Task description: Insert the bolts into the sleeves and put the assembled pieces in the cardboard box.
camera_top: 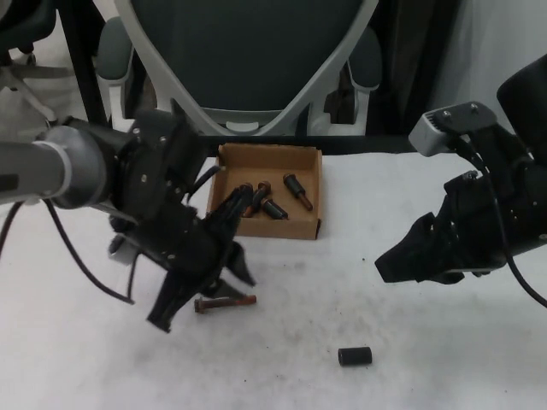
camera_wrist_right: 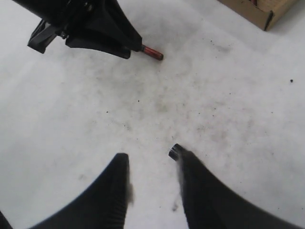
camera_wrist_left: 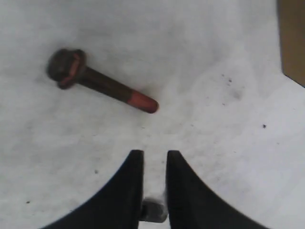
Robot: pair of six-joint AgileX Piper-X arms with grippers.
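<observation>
Left end effector [camera_wrist_left: 155,157]: narrowly apart, empty; bolt [camera_wrist_left: 102,86] lay just ahead, presumably its pickup. Right end effector [camera_wrist_right: 152,162]: apart, empty; sleeve [camera_wrist_right: 176,152] lay near, ungrasped.

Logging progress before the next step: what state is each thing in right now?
bolt: loose on the bench, not in a sleeve.
sleeve: lying on its side, no bolt in it.
cardboard box: open, with assembled pieces inside.
left gripper: slightly open, empty, near the bolt.
right gripper: open, empty.
</observation>
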